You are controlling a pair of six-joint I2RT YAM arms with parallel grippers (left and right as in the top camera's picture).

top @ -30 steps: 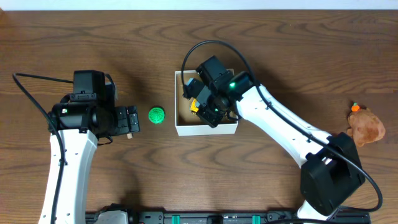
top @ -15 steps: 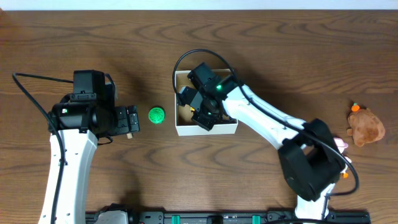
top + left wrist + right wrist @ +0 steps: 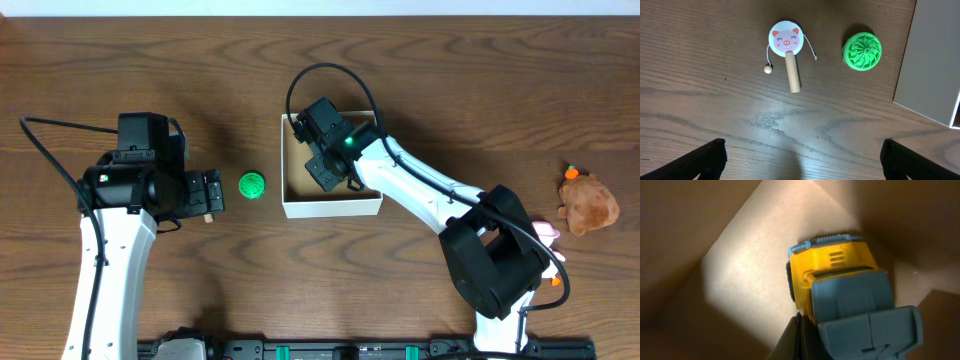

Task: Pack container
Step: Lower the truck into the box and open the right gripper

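Observation:
The container [image 3: 330,207] is a square white box with a tan inside, at the table's middle. My right gripper [image 3: 322,172] reaches down into its left half. In the right wrist view its fingers [image 3: 799,330] are pressed together, right beside a yellow and grey-blue toy truck [image 3: 840,280] lying on the box floor [image 3: 750,265]. The truck is hidden under the arm in the overhead view. My left gripper [image 3: 210,190] is open and empty over the table left of the box, with its fingers wide apart [image 3: 802,160].
A green ribbed ball [image 3: 251,185] lies between my left gripper and the box, also in the left wrist view [image 3: 862,51]. A pig-face drum rattle [image 3: 786,42] lies beside it. The box's white wall [image 3: 932,65] is at right. A brown plush toy [image 3: 588,203] lies at the far right.
My right gripper has moved down and toward the back inside the box. The yellow toy that showed beside it is now hidden under the arm. The left arm has not moved.

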